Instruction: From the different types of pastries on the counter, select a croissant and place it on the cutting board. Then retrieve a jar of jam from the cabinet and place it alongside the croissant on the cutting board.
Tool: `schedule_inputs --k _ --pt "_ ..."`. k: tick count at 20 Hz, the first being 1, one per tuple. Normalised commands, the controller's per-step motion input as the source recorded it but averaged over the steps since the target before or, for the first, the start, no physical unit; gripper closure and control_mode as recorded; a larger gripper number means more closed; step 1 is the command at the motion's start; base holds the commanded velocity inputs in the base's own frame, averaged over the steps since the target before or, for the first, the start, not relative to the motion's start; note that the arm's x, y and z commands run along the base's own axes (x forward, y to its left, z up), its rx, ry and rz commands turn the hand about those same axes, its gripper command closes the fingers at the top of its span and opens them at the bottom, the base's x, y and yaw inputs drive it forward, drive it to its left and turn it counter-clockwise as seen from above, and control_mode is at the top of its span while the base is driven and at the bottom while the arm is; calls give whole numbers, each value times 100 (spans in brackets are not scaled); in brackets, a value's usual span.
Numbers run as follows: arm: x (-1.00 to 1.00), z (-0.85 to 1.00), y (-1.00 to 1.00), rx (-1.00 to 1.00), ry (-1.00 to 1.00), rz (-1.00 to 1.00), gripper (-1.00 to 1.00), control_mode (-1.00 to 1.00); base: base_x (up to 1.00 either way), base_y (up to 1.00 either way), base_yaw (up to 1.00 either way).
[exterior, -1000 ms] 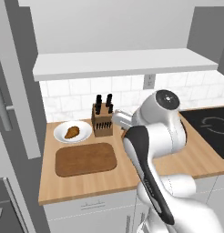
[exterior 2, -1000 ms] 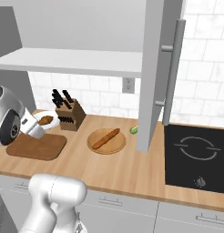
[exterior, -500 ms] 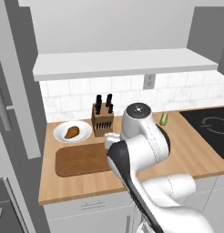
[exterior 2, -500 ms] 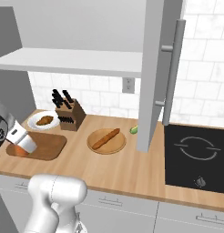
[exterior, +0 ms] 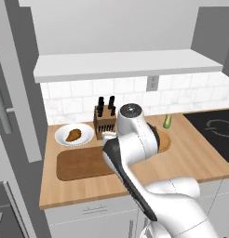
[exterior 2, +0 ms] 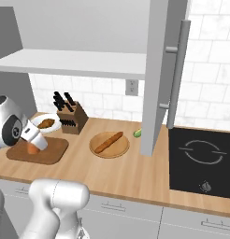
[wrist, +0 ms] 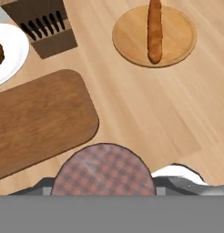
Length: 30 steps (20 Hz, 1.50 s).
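My gripper point(exterior 2: 33, 144) is shut on the jar of jam point(exterior 2: 32, 148), a small orange jar held in the air above the counter, just off the cutting board's near right corner. The hand view looks down on the jar's checked lid point(wrist: 104, 170), with the dark board point(wrist: 36, 120) up and to its left. The croissant point(exterior: 73, 135) lies on a white plate point(exterior: 86, 135) behind the board point(exterior: 81, 163), apart from the gripper. The long stick-like roll point(exterior 2: 109, 141) rests on a round tan plate point(exterior 2: 120, 150).
A knife block point(exterior 2: 70, 117) stands by the wall between the two plates. The cabinet door point(exterior 2: 160, 79) hangs open over the counter point(exterior 2: 135, 172). A small yellow-green object point(exterior: 167, 122) sits near the wall, and a black hob point(exterior 2: 205, 158) lies to the right.
The arm has come down a little with the jar, near the cutting board. The pastries have not moved.
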Motion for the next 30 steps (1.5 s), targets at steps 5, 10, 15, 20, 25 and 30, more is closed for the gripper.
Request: schedule_inputs --k 5,10,15,20,25,30 --pt "38 -19 5 0 4 0 100 -100 0 0 0" --pt "49 -8 8 2 -1 1 100 -100 0 0 0" --pt "-4 -61 9 -2 18 0 100 -100 0 0 0" --pt "9 -38 3 6 12 0 100 -100 0 0 0" --pt "74 -2 6 4 -16 -3 100 -100 0 0 0" --pt "29 -19 2 3 -3 0 100 -100 0 0 0"
